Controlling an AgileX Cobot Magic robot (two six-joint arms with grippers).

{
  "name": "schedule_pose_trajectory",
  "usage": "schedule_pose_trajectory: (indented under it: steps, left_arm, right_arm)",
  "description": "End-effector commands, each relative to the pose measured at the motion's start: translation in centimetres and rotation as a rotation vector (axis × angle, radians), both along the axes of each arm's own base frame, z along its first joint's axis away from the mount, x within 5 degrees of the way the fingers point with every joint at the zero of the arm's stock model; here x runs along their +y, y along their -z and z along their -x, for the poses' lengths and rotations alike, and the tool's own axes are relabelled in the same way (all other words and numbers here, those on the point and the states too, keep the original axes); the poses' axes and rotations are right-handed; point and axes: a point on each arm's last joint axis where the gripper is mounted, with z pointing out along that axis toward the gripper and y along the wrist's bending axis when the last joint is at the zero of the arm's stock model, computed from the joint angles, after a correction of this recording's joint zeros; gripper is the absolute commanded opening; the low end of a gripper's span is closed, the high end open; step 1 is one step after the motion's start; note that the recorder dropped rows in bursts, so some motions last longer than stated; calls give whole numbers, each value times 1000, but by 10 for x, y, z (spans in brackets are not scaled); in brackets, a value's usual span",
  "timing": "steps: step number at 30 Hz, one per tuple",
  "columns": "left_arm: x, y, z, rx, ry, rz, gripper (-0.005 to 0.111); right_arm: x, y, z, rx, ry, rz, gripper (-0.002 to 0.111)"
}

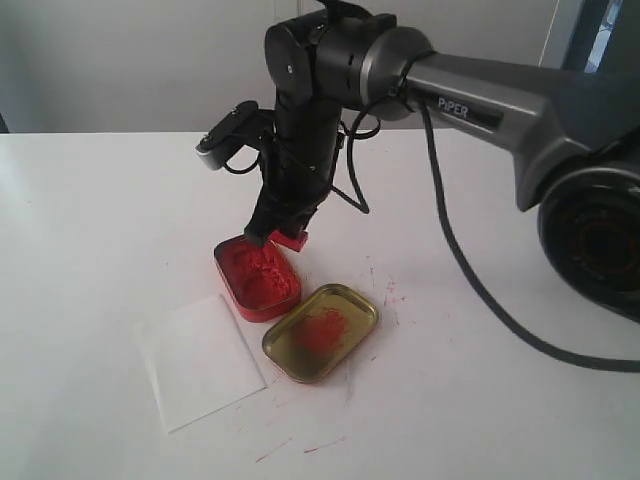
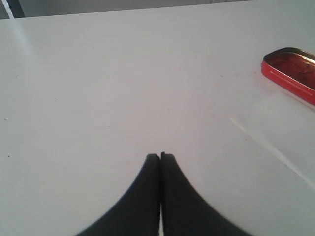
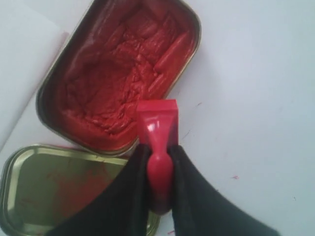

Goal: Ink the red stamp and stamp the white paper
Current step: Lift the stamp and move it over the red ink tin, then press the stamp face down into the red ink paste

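Note:
My right gripper point(image 3: 158, 150) is shut on the knob of the red stamp point(image 3: 157, 125), whose square base hangs over the rim of the red ink tin point(image 3: 118, 73). In the exterior view the red stamp point(image 1: 290, 239) is held at the tin's point(image 1: 257, 280) far right edge. The white paper point(image 1: 198, 360) lies flat to the left of the gold lid point(image 1: 320, 332). My left gripper point(image 2: 161, 156) is shut on nothing, over bare table, with the white paper point(image 2: 285, 130) and the ink tin point(image 2: 291, 73) off to one side.
The gold lid point(image 3: 64, 189), smeared with red, lies beside the ink tin. Red ink specks point(image 1: 388, 290) mark the white table point(image 1: 90, 230). The right arm's body and cable point(image 1: 470, 260) span the right side.

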Motion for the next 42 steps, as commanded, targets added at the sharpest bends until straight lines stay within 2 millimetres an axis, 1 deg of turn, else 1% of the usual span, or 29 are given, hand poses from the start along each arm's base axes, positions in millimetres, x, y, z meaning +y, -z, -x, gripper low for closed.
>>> schedule_pose_trajectory:
  steps: [1, 6, 7, 12, 17, 22, 26, 30, 34, 42]
  left_arm:
    - [0, -1, 0, 2, -5, 8, 0]
    - [0, -1, 0, 2, -5, 8, 0]
    - [0, -1, 0, 2, -5, 8, 0]
    - [0, -1, 0, 2, -5, 8, 0]
    - [0, -1, 0, 2, -5, 8, 0]
    - [0, -1, 0, 2, -5, 8, 0]
    - [0, -1, 0, 2, -5, 8, 0]
    - [0, -1, 0, 2, -5, 8, 0]
    - [0, -1, 0, 2, -5, 8, 0]
    - [0, -1, 0, 2, -5, 8, 0]
  right_arm:
    - [7, -1, -9, -15, 34, -16, 0]
    - [12, 7, -15, -15, 55, -25, 0]
    - [12, 6, -16, -16, 55, -25, 0]
    - [16, 18, -15, 28, 60, -46, 0]
    - [23, 23, -11, 43, 45, -34, 0]
    - [32, 23, -3, 39, 21, -29, 0]
    - [42, 24, 2, 24, 41, -43, 0]
    - [43, 30, -3, -39, 79, 25, 0]
    - [44, 41, -4, -8, 86, 44, 0]
    - [46, 44, -5, -12, 92, 30, 0]
